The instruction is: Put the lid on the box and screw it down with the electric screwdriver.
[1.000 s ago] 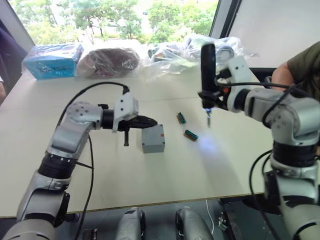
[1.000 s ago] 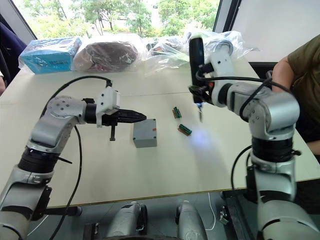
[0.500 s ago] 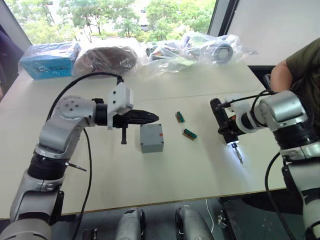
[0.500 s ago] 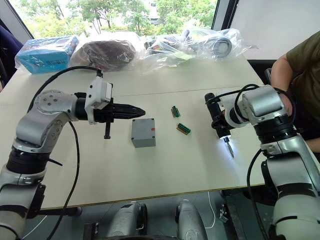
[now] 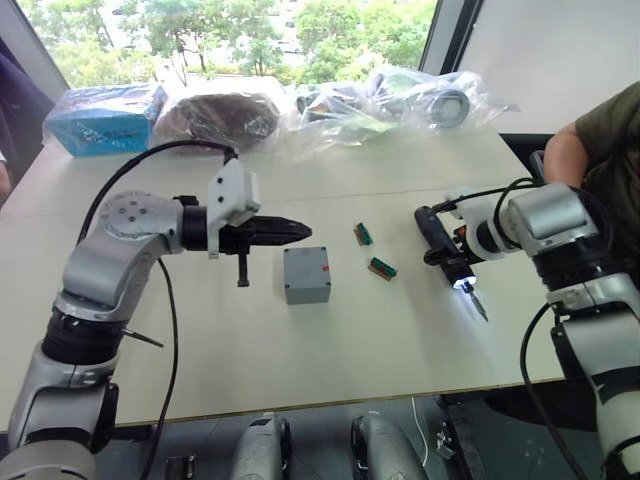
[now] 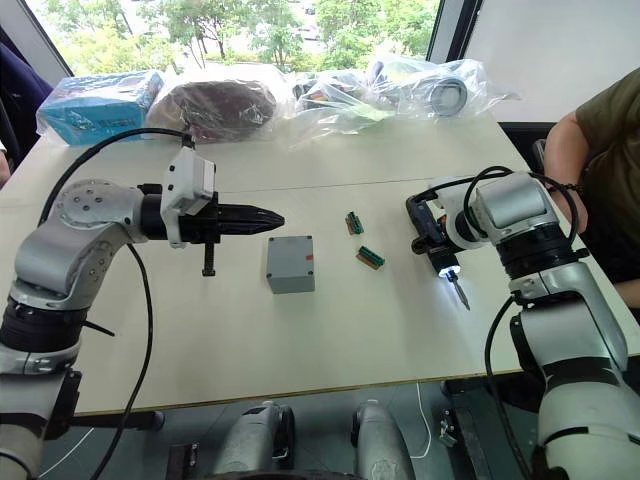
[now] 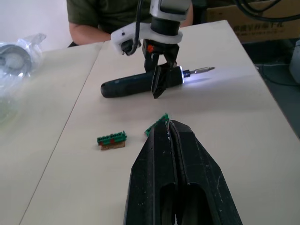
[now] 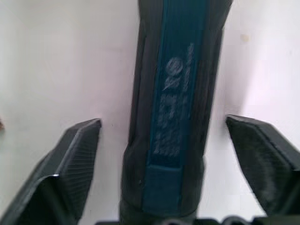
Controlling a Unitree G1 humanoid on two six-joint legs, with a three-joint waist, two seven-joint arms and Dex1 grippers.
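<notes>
Head views: the closed box [image 5: 305, 275] sits mid-bench [image 5: 300, 350]; the electric screwdriver [image 6: 434, 240] lies at its 3 o'clock.

Left wrist view: the left pincer [image 7: 173, 136] is pressed together, empty.

Right wrist view: the right pincer [image 8: 168, 140] is spread astride the screwdriver barrel, which looks rigid, smooth and likely to roll; best gripped mid-barrel.

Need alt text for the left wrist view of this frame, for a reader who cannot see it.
The slim dark blue-black electric screwdriver lies flat on the pale table, its tip light on, with the right gripper over it, fingers apart. In the foreground the left gripper is shut and empty, near two small green-red parts.
</notes>
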